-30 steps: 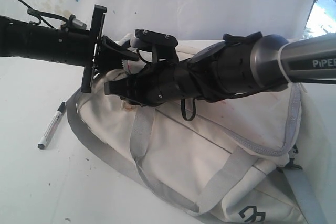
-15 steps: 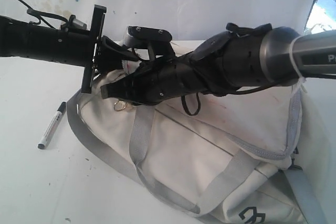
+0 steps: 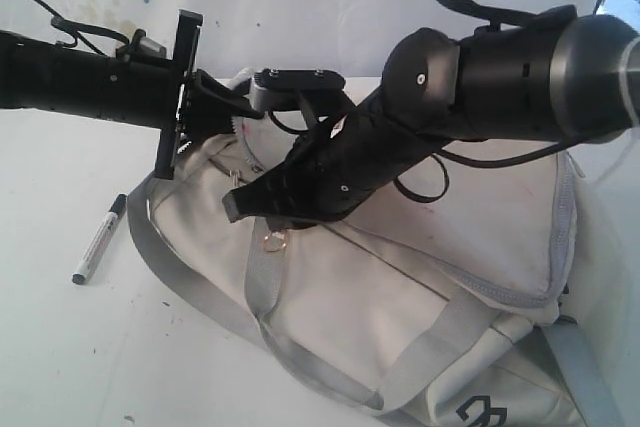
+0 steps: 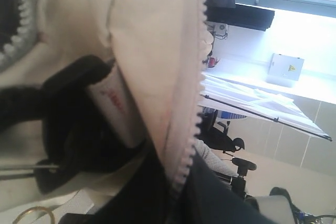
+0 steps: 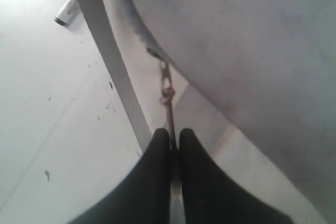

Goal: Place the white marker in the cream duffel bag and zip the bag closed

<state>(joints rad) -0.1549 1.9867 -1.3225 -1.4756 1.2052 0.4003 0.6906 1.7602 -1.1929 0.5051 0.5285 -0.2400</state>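
**A:** What does the right gripper [image 5: 170,140] have?

**B:** Its two black fingers are pressed together. Between them is the thin metal zipper pull [image 5: 167,93] of the large cream fabric duffel bag [image 3: 400,287]. A small brass ring [image 3: 275,242] hangs just below the tip.

**A:** And the left gripper [image 3: 228,102]?

**B:** Closed also. It seems to pinch the cream edge of the bag beside the zipper teeth and hold it well above the table. I think this is so the fabric is tight and does not follow when the other arm draws the slider.

**A:** So the bag is being opened?

**B:** That is my judgement. The teeth stand apart only near the left gripper, and further along the zipper looks closed.

**A:** Where is the pen?

**B:** The slim white marker with black cap [image 3: 99,240] lies on the white table [image 3: 70,347]. It is just beside the grey webbing strap [image 3: 170,267] at the bag's end, and apart from both grippers. It needs a wider opening before it can go in.
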